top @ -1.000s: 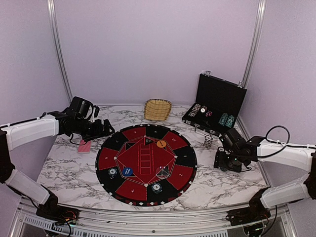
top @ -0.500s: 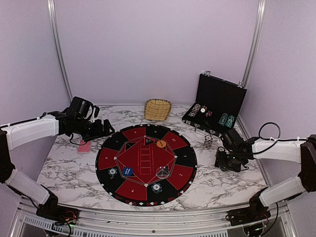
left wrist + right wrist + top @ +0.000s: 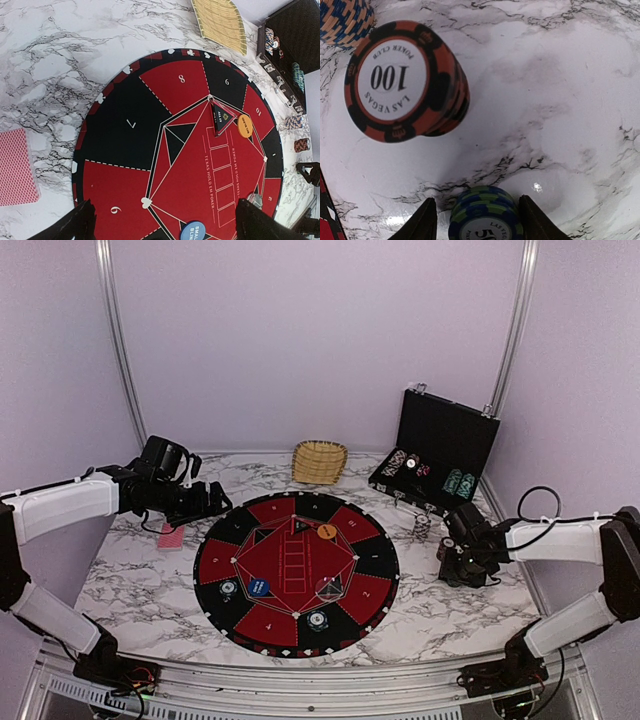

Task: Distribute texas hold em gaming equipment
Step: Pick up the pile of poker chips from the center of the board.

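Note:
My right gripper (image 3: 477, 202) is low over the marble at the table's right, also seen as the right gripper (image 3: 455, 555) from above. Its jaws stand open on either side of a blue-and-green chip stack (image 3: 482, 215), with a thin gap still showing on the left. An orange-and-black "100" chip stack (image 3: 405, 80) and an orange-and-blue stack (image 3: 342, 20) stand beyond it. My left gripper (image 3: 165, 212) hangs wide open and empty over the mat's left part, near the blue button disc (image 3: 195, 231). The red-backed card deck (image 3: 17, 167) lies left of the mat. An orange button disc (image 3: 245, 126) lies on the mat.
The round black-and-red mat (image 3: 240, 540) fills the table's middle, with chips (image 3: 317, 620) on its near segments. A wicker basket (image 3: 320, 461) stands at the back. An open black chip case (image 3: 435, 455) sits at the back right, with a loose chip stack (image 3: 422, 525) in front of it.
The right gripper has shifted slightly toward the mat and its jaws have narrowed round the blue-and-green chip stack. The left arm has not moved.

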Tool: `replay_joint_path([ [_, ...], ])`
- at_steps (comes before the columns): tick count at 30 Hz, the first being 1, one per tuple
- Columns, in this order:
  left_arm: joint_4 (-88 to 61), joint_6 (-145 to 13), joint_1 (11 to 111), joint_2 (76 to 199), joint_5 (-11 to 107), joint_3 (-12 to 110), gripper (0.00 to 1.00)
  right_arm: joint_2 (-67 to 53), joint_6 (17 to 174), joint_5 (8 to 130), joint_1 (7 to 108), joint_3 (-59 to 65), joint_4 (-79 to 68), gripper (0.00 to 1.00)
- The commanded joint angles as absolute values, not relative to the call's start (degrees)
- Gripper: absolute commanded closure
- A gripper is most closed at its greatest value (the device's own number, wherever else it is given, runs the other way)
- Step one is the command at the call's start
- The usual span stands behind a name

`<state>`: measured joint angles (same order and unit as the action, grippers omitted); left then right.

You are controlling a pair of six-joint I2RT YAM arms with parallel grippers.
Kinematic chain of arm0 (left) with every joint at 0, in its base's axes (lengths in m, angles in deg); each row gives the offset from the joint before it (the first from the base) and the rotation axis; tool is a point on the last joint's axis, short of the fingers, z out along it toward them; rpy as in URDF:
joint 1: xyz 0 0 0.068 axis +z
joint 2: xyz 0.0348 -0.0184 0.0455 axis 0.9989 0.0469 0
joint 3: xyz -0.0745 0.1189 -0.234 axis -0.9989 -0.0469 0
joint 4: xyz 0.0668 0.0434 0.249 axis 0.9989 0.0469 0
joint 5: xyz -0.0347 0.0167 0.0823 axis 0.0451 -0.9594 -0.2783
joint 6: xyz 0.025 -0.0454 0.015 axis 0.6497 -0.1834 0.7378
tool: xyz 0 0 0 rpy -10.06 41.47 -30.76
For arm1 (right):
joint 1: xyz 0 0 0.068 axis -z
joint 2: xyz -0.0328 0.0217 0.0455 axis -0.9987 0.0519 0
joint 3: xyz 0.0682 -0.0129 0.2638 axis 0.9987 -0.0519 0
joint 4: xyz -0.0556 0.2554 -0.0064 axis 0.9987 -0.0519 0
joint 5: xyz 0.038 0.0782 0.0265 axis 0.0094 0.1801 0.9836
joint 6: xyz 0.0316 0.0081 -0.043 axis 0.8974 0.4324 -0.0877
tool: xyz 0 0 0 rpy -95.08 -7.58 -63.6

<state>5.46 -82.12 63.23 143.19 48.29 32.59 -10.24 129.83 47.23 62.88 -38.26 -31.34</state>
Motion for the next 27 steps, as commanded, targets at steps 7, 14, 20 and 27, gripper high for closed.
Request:
replay_joint_path([
  [7,6.02,-81.38,63.07,142.78,47.63,33.37,0.01,-12.3,131.07,46.05,63.29,-40.32,-33.95,0.48],
  [14,5.95,-81.42,63.05,142.86,47.74,33.16,0.01,-9.86,130.96,45.34,61.63,-39.33,-34.03,0.49],
  [20,6.08,-81.34,63.16,142.35,47.48,32.92,0.01,-7.73,132.19,43.98,59.42,-38.05,-35.09,0.51],
  [27,5.99,-81.29,63.52,141.94,47.63,32.33,0.01,-8.16,132.86,44.37,58.91,-38.46,-35.31,0.57],
])
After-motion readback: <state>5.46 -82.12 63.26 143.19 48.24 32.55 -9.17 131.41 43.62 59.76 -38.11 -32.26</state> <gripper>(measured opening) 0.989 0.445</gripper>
